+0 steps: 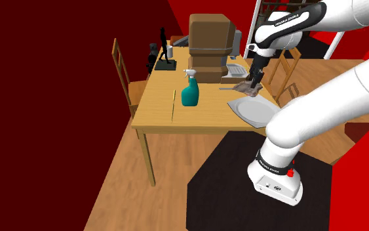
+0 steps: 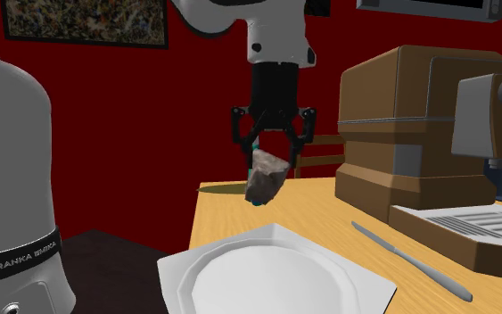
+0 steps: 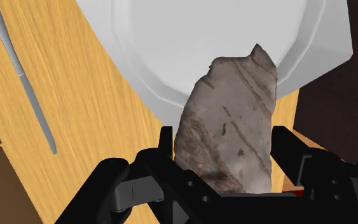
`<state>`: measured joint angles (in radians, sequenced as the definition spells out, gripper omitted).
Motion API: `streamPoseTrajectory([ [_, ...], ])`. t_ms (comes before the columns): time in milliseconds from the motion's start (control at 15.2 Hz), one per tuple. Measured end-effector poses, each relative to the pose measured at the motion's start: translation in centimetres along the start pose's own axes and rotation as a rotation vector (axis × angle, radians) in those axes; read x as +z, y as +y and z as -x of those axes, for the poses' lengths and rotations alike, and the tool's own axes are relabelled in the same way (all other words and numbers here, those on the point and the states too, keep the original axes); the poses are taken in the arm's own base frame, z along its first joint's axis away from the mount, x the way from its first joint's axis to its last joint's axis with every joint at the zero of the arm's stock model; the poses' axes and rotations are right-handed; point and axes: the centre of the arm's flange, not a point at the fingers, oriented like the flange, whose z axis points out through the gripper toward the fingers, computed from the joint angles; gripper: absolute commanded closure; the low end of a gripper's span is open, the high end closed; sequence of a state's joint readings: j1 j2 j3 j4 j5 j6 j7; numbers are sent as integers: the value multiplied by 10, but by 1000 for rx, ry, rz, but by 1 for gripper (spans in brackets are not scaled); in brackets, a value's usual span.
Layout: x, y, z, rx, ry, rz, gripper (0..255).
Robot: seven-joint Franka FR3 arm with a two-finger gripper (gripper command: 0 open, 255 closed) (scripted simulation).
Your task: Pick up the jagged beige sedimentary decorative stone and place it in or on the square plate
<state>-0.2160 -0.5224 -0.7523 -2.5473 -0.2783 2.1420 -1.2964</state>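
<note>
A jagged grey-beige stone (image 3: 228, 127) with darker bands is clasped between my black fingers, and the gripper (image 2: 273, 143) is shut on it. The stone (image 2: 265, 177) hangs in the air above the wooden table, just beyond the far edge of the white square plate (image 2: 240, 268). In the wrist view the plate (image 3: 190, 44) lies beneath and ahead of the stone's tip. In the shoulder view the gripper (image 1: 255, 80) holds the stone (image 1: 249, 88) just above the plate (image 1: 248, 110) near the table's right edge.
A table knife (image 2: 409, 259) lies beside the plate. A brown coffee machine (image 2: 418, 125) stands behind it. A teal spray bottle (image 1: 189, 90) stands mid-table, dark figurines (image 1: 164, 49) at the far end. Wooden chairs (image 1: 125, 82) flank the table.
</note>
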Motion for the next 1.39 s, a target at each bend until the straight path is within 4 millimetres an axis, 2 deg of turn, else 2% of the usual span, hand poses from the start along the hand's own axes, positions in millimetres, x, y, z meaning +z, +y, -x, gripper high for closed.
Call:
streamPoseTrajectory([
  [330, -16, -1, 62, 0, 0, 0, 255],
  [462, -13, -2, 77, -1, 0, 0, 255],
  [1386, 61, -3, 90, -2, 0, -1, 255],
])
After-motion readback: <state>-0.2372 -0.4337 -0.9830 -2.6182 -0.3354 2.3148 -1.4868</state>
